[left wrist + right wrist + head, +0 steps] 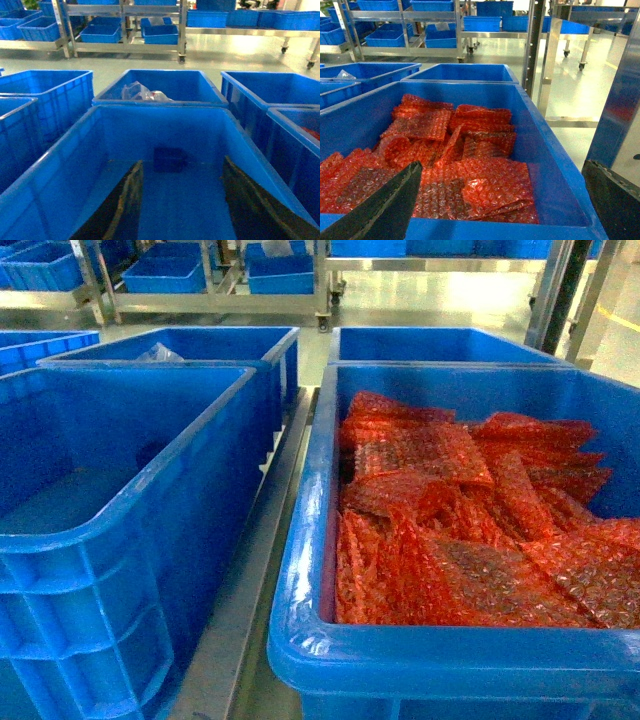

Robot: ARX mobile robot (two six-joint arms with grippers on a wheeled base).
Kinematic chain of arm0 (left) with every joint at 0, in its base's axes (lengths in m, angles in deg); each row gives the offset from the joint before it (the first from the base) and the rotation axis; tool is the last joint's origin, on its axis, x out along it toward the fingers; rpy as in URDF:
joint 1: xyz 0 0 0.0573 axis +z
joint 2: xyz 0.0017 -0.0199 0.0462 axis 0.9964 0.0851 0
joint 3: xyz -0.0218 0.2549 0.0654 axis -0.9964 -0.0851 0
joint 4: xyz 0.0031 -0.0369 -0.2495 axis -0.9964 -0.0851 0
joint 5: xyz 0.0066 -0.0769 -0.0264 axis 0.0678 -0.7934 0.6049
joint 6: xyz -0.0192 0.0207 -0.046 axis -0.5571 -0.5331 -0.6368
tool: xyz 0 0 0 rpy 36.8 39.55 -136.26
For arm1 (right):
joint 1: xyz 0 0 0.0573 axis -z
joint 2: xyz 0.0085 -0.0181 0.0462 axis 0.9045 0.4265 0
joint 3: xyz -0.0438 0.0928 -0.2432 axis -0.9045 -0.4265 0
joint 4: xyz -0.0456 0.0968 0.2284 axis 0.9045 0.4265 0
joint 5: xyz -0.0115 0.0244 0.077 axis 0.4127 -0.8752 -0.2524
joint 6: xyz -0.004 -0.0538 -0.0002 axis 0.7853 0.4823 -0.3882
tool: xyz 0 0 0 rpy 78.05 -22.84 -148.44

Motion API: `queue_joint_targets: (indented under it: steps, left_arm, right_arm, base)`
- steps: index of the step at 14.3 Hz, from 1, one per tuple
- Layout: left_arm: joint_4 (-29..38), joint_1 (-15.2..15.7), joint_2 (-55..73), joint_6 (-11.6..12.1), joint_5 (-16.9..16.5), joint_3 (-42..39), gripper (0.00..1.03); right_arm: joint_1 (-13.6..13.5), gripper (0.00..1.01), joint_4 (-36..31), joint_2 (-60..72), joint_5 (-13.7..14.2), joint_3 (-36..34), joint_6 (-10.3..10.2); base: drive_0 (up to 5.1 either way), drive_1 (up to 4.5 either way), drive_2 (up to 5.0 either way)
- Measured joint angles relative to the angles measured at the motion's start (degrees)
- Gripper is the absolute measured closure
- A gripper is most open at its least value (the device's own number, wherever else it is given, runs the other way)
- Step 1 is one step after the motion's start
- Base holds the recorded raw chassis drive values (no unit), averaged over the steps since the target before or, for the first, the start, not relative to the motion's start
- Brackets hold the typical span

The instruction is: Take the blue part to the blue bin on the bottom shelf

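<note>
blue part, a small dark block, lies on the floor of the big left bin against its far wall, with bare floor in front of it and to its left and right; the equally large right bin stands just beside, a narrow steel strip showing between the two rims, and is heaped with red bubble-wrap bags well below its edge; far across open floor a steel rack carries blue bins on its bottom shelf; the left gripper hangs over the left bin's near rim, fingers spread wide with nothing between them; the right gripper is likewise spread wide and bare above the bags
</note>
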Motion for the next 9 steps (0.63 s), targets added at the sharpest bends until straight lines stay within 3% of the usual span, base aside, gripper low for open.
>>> queue_joint_targets:
  steps: [3,4,9]
  left_arm:
    - [0.31,-0.37,-6.4,0.02,-0.42,-6.56,0.93]
    - [-0.22,-0.28,-8.48,0.07,-0.37,-8.28,1.01]
    - [-5.03,-0.28,-18.93,0.13,-0.42,-13.99,1.01]
  right_arm:
    - [0.0,0.03,-0.02,0.0,0.0,0.0,0.0]
    - [0.0,0.03,0.0,0.0,0.0,0.0,0.0]
    - [0.0,0.03,0.0,0.0,0.02,0.0,0.0]
  base:
    - [0.0,0.0,0.0]
    - [0.0,0.0,0.0]
    - [0.0,0.0,0.0]
